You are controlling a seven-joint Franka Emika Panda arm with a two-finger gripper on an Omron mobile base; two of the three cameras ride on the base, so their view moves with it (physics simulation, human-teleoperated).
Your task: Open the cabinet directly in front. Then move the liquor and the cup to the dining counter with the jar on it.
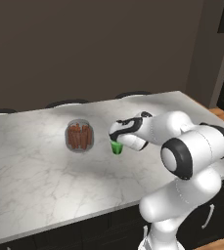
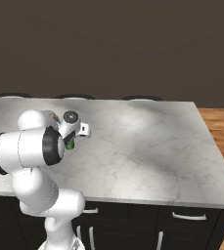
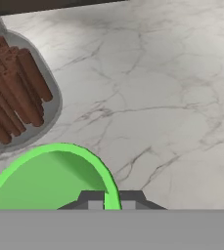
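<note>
While our jaws are pinched on the rim of the cup [image 3: 50, 178], we take the scene from left to right as the hand view shows it. Farthest left of the jaws, and a little ahead of them, stands the jar [image 3: 15, 90], squat glass packed with brown sticks, near the cup but apart from it. Directly at the jaws sits the cup itself, its bright green wall running between the two dark fingertips [image 3: 95, 199], so our gripper [image 3: 111, 201] is clamped on that rim. To the right of the jaws we have open marble of the dining counter [image 3: 172, 107].

From the left base view the cup [image 1: 116, 147] hangs under the hand just right of the jar [image 1: 79, 135], low over the counter; whether its base touches the marble we cannot tell.

We judge the cup is not yet at its destination and has still to be carried further and set down before the release. The risks lie there. Our hold is on one thin edge, so the cup could tip if we let go while it is tilted or off the surface. A leftward swing on withdrawal could knock the jar.
</note>
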